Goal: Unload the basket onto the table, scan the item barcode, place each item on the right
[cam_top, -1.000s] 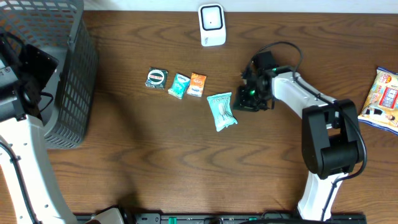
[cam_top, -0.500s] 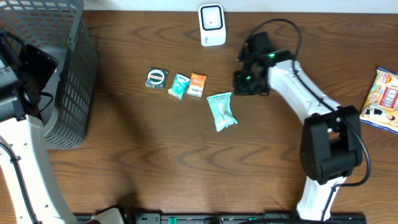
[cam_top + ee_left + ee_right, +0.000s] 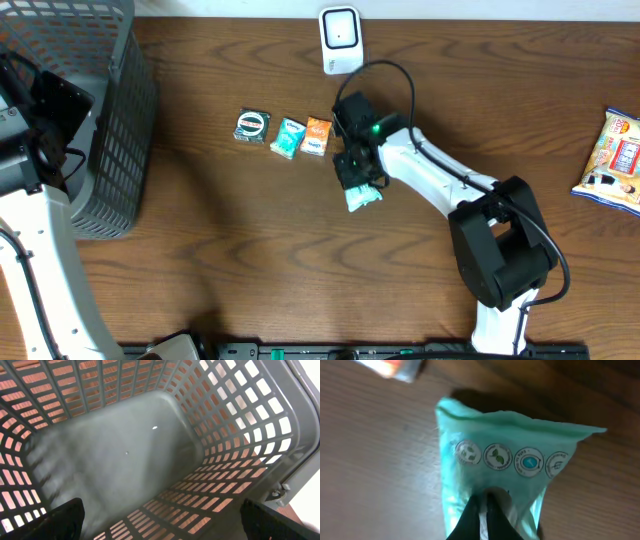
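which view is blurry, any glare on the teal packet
Right wrist: soft throughout, the teal packet close up, no strong glare on it. Left wrist: basket mesh crisp, floor hazy at left. Overhead: sharp, evenly lit, faint shadows on the table.

My right gripper sits on the pouch. Three small packets lie in a row just to its left. The scanner stands behind it, and the basket is far left.
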